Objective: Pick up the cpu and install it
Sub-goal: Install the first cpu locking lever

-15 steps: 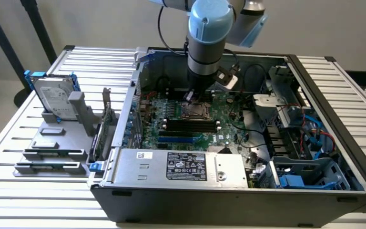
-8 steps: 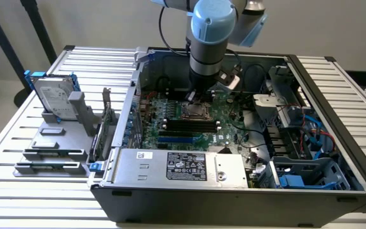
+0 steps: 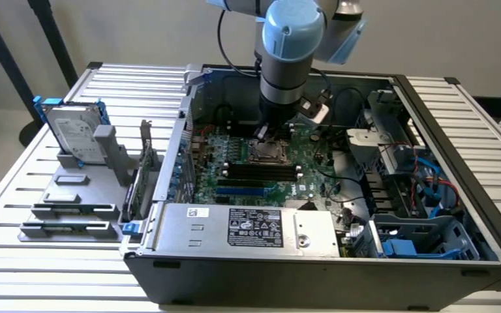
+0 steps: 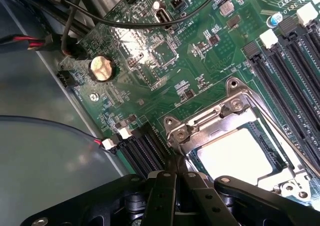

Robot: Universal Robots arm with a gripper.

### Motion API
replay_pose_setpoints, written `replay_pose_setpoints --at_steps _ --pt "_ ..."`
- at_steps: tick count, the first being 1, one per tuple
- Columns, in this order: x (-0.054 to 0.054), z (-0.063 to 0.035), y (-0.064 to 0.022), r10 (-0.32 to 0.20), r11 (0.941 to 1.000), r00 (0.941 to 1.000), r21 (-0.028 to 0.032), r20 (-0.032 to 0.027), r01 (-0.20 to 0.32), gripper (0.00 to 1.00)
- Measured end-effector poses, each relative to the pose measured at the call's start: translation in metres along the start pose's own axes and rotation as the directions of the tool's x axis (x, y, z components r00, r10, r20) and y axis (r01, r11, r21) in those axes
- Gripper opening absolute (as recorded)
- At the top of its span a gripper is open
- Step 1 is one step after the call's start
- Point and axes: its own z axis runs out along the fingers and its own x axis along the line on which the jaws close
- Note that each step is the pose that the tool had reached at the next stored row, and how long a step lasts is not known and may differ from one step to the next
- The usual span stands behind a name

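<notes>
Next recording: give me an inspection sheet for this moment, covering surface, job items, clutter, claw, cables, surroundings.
Surface: slatted metal table carrying an open computer case.
Job items: cpu lies inside the socket frame on the green motherboard.
Clutter: hard drive upright in a grey parts holder at the exterior view's left.
Claw: claw low over the socket; black fingers beside the cpu.
Cables: black cable crossing the motherboard.
Surroundings: plain wall.
</notes>
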Motion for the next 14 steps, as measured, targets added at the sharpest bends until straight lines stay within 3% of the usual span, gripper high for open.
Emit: replay_pose_setpoints --at_steps 4,5,6,9,11,14 --pt "0.0001 -0.0012 0.0005 0.001 1.0 1.0 0.0034 -0.001 -0.001 0.11" --pt "-0.0004 -0.003 0.0005 0.002 1.0 1.0 0.0027 0.0049 -0.002 0.11" --pt "-0.0004 -0.0042 0.0004 0.002 1.0 1.0 0.0037 0.0069 -0.002 0.11" --pt "0.0001 -0.0055 0.0007 0.003 1.0 1.0 0.0071 0.007 -0.003 0.11" --pt "0.0003 -0.0056 0.0011 0.003 1.0 1.0 0.0081 0.0059 -0.003 0.11" --pt "0.0008 -0.0055 0.0018 0.004 0.9999 1.0 0.0137 -0.0019 -0.004 0.11"
